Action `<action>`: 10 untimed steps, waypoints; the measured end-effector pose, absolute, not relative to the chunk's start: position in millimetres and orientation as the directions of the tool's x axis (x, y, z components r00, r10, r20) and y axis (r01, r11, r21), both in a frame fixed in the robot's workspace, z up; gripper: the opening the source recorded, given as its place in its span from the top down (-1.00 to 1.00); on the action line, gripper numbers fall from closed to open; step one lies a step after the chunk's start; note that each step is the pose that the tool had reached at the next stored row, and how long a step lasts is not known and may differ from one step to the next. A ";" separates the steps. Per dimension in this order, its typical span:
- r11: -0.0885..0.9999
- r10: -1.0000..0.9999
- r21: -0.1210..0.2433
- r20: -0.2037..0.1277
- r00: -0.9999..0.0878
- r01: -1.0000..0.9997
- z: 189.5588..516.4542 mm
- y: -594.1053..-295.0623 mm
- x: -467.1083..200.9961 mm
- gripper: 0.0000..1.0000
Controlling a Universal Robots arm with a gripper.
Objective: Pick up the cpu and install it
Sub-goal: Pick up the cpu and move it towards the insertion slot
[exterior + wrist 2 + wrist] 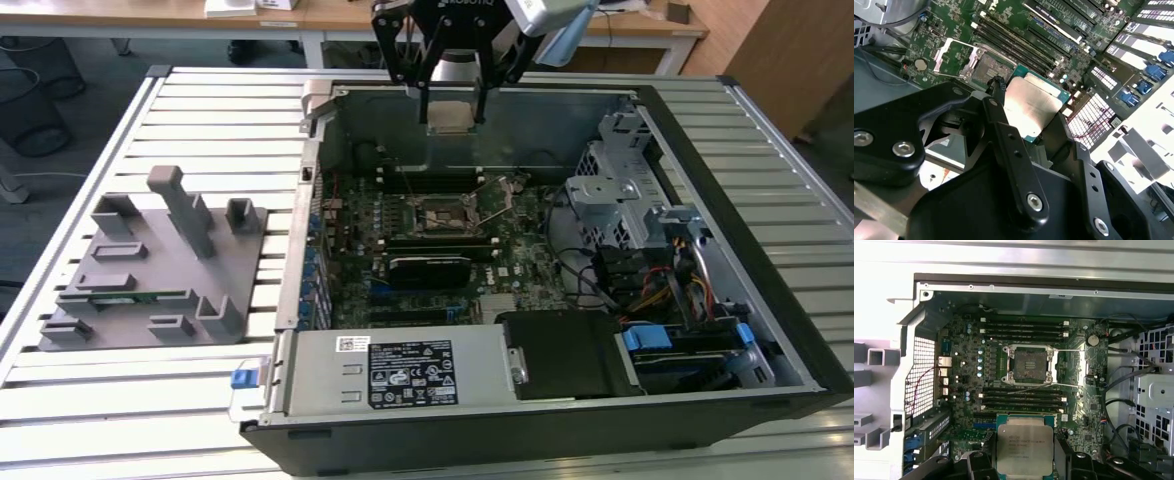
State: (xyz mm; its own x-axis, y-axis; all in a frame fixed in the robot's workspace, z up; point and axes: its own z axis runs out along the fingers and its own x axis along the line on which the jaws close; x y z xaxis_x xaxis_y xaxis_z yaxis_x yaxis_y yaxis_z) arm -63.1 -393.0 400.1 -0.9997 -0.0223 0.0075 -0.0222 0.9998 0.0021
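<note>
Our claw (451,110) is clamped on the cpu (1024,450), held flat up high; the open socket (1030,365) lies well below, toward the motherboard's (518,268) middle

One cpu (1024,447), one computer case (534,440), one fixture (140,272).

Slatted pale metal surface (200,110). An open computer case (534,425) lies on its side, open face up, across the middle and toward the edge on the exterior view's right. A grey moulded fixture block (147,280) rests near the edge on the exterior view's left, just beside the case.
</note>
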 end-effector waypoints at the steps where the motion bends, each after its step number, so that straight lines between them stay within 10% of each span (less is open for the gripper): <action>1: 1.000 -0.022 0.002 0.007 -1.000 -0.022 400.1 -392.9 -63.1 -0.08; 10: 1.000 -0.022 0.002 0.007 -1.000 -0.022 400.0 -391.7 -63.0 -0.08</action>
